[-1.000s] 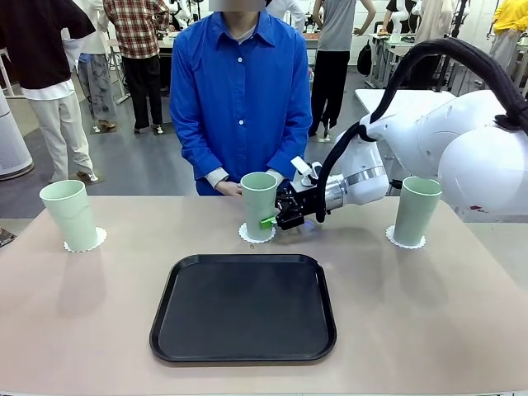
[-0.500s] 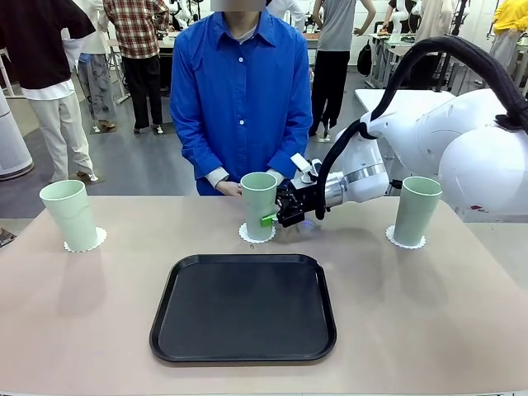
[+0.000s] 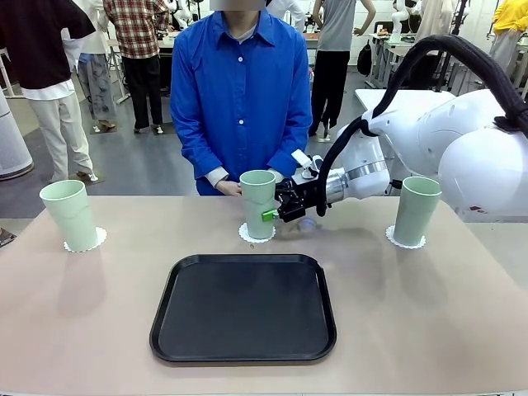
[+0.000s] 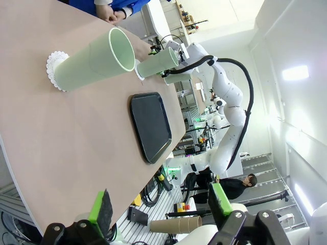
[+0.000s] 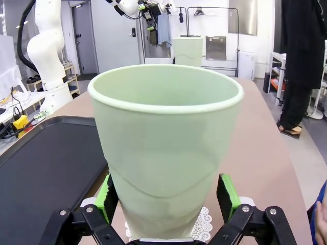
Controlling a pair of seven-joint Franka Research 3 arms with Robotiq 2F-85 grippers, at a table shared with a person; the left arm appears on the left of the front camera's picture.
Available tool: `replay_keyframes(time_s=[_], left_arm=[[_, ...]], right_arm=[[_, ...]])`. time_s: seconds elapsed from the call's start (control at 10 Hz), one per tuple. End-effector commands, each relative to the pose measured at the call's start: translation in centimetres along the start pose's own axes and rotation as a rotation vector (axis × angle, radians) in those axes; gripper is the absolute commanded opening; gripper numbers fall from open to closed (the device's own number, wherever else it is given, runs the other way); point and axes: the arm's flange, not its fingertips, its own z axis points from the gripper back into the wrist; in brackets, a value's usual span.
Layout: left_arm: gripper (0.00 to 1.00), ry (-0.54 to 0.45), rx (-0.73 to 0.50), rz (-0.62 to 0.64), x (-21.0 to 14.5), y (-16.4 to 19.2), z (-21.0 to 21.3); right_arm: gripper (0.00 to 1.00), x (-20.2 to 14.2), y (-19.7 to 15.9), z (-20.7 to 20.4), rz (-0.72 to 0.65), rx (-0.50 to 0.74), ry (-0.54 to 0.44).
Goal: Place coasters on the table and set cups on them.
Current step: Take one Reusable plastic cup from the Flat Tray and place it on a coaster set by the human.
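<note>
Right tool, jaws released and standing apart on either side of the middle cup, pads flanking its lower wall without pressing. Cup upright on the middle coaster at the table's far edge, long axis vertical, directly ahead of the tool between its fingers. Outer cups each upright on a coaster, well apart to either side. Tray nearer the robot, bare. Left tool, jaws wide, far off at the table's left end; right arm nearer. Judged: all cups set; a straight backward withdrawal clears the cup.
</note>
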Motion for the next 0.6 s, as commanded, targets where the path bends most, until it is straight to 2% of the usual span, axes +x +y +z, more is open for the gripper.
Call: replay_keyframes(time_s=[0.0,0.3,0.5], left_arm=[[1.00,0.004,-0.003,-0.005,-0.23,-0.18,0.10],[1.00,0.004,-0.003,-0.005,-0.23,-0.18,0.10],[1.00,0.004,-0.003,-0.005,-0.23,-0.18,0.10]], right_arm=[[1.00,-0.02,-1.16,0.36,-0.026,0.034,0.020],[1.00,0.00,-1.07,0.47,-0.040,0.053,0.030],[1.00,0.67,-0.82,0.93,-0.063,0.111,0.031]])
